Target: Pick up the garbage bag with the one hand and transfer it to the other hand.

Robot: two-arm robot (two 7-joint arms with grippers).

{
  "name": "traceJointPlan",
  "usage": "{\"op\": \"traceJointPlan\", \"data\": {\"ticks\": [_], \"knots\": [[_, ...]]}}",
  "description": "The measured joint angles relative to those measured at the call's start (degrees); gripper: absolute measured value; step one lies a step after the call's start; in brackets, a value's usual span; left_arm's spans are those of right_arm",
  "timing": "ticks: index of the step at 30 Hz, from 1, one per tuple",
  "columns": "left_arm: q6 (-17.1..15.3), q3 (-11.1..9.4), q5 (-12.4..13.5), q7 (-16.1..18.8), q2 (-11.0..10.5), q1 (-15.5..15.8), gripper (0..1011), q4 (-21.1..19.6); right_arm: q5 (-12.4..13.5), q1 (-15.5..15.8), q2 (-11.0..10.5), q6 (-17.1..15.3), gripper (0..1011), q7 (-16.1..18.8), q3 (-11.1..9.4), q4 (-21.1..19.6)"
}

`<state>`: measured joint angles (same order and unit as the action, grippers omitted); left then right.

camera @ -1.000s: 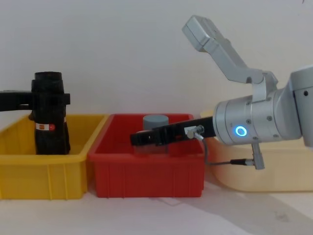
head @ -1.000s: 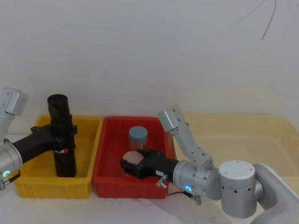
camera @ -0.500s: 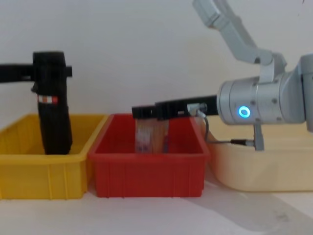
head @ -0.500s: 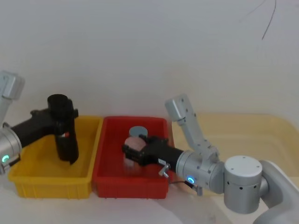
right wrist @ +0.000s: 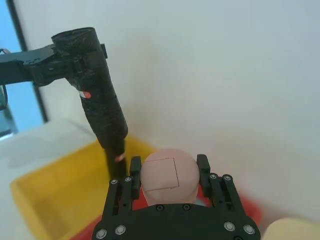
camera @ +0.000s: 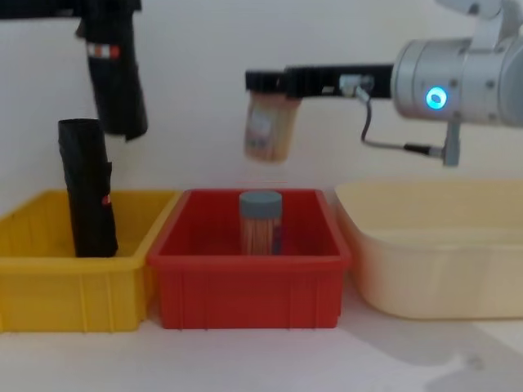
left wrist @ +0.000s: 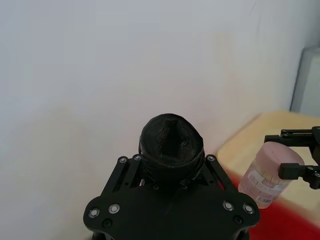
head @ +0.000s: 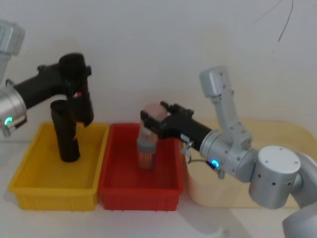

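The garbage bag (head: 79, 91), a tall black roll with a small red-and-white label near its top, hangs clear in the air above the yellow bin (head: 54, 193), tilted a little, with its lower end near the top of a second black roll (head: 64, 131). The left gripper (head: 74, 74) has its fingers closed around the bag's upper part; in the left wrist view the roll's crumpled top sits snug between them. The second black roll stands upright inside the yellow bin, toward its left side, and bears a small red mark on its side. Just beside the yellow bin is the red bin (camera: 245, 294), and a blue-lidded jar (camera: 260, 222) full of thin pale sticks stands upright in it. Above the red bin, the right gripper (camera: 274, 80) holds a pink-lidded jar (camera: 270, 126) clamped at the lid, so that the jar hangs well clear of the bin and leans slightly. To the right of the red bin, touching or nearly so, lies a cream basin (camera: 433, 278); nothing shows above its rim.
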<state>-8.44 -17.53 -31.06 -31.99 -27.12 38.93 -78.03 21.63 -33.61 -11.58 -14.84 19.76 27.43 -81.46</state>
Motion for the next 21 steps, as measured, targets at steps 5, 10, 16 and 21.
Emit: {"op": "traceJointPlan", "data": {"ticks": [5,10,16,21], "knots": [[2.0,-1.6,0.3,-2.6,2.0,5.5,356,3.4,-0.2,-0.2,-0.7,1.7,647,-1.3,-1.8,-1.7],[4.1,-3.0,0.4,-5.1,4.5,9.8,356,7.3,-0.8,-0.1,-1.5,3.2,647,-2.8,-3.9,-3.5],[7.3,-5.2,0.2,-8.7,8.8,15.9,356,14.5,-1.8,1.0,-3.1,4.5,647,-5.3,-7.0,-5.6],[10.1,-6.7,-0.3,-11.8,12.7,20.3,356,21.3,-2.4,2.2,-4.3,5.0,647,-7.0,-9.2,-6.6]]}}
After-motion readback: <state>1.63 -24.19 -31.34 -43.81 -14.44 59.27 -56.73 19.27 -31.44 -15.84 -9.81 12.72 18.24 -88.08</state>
